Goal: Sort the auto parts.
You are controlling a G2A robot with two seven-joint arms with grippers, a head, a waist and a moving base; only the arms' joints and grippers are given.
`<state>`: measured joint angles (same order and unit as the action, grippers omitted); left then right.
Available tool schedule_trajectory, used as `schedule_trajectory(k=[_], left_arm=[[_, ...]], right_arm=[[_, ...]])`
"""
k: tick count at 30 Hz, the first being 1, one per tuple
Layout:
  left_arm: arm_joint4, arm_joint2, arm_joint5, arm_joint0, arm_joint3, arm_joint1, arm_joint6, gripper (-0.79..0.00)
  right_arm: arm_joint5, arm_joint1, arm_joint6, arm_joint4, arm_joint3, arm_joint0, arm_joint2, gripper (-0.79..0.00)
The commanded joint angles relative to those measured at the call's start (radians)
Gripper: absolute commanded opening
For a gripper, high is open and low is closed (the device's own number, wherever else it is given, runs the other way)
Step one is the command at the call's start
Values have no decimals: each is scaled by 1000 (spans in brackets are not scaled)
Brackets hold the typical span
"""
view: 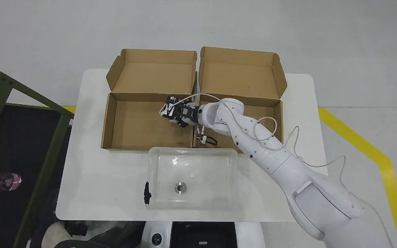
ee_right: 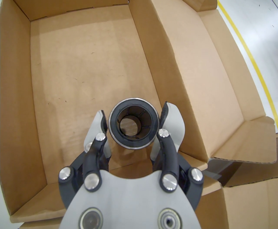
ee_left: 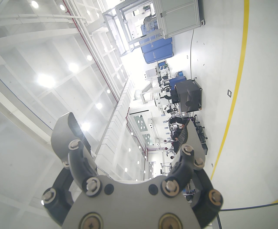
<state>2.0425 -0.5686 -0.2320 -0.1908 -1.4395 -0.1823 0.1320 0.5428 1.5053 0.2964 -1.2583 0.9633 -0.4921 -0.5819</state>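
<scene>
Open cardboard box (ee_right: 86, 65) directly under the right claw (ee_right: 133, 118), floor bare. Clear bin (view: 192, 154) on the robot's side of that claw. Claw opening around a black, steel-rimmed bushing (ee_right: 133, 123), still between its fingers above the box. Off-table, the left claw (ee_left: 129, 120) gapes, released

You are in a big industrial hall fitted out as a robot lab. From the left wrist view you can see a very high white ceiling with rows of round lamps (ee_left: 45, 80), a pale floor marked by a curving yellow line (ee_left: 240, 65), blue machine cabinets (ee_left: 157, 48) and a metal-framed enclosure (ee_left: 178, 17). Your own station fits the same picture: a plain white worktop (view: 99, 180) stands on that line-marked floor and carries two open cardboard boxes (view: 139, 121) and a clear bin (view: 152, 173) — the look of a factory sorting cell.
</scene>
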Motion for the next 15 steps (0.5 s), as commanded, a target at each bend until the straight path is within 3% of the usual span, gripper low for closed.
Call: schedule_trajectory(k=[1,15], left_arm=[[0,0,0,0,0,0,0,0],[0,0,0,0,0,0,0,0]], right_arm=[[4,-1,-4,-7,15,-3,-8,0],[126,-57,13,-57,316,-115,-110,0]])
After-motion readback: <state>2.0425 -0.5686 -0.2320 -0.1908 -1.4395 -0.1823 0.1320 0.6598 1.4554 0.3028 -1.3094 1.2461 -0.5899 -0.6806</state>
